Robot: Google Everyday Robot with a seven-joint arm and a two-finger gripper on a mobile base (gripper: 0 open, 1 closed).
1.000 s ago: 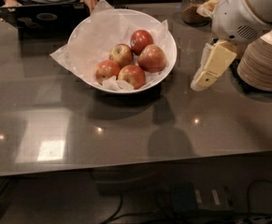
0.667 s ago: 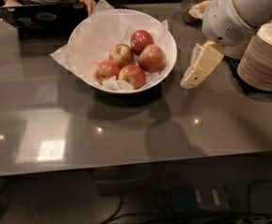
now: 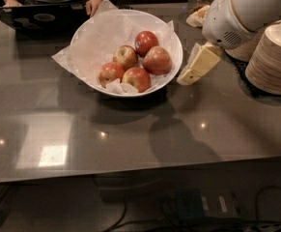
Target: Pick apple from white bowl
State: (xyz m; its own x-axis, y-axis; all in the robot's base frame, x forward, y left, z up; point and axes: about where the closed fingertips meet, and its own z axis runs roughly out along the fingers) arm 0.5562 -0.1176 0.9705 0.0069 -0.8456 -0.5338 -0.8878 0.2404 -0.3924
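Your glossy dark grey tabletop (image 3: 130,144) carries the wide, paper-lined white bowl (image 3: 177,42). The cream-coloured gripper (image 3: 185,79) hangs just beside the bowl's right rim, well above the table. It is parted. The large, dull red-orange apple (image 3: 157,60) lies inside the bowl, on its right side.

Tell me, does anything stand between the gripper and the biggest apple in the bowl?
Only the right rim of the white bowl: the gripper sits just outside it, the apple just inside. Nothing covers the apple from above.
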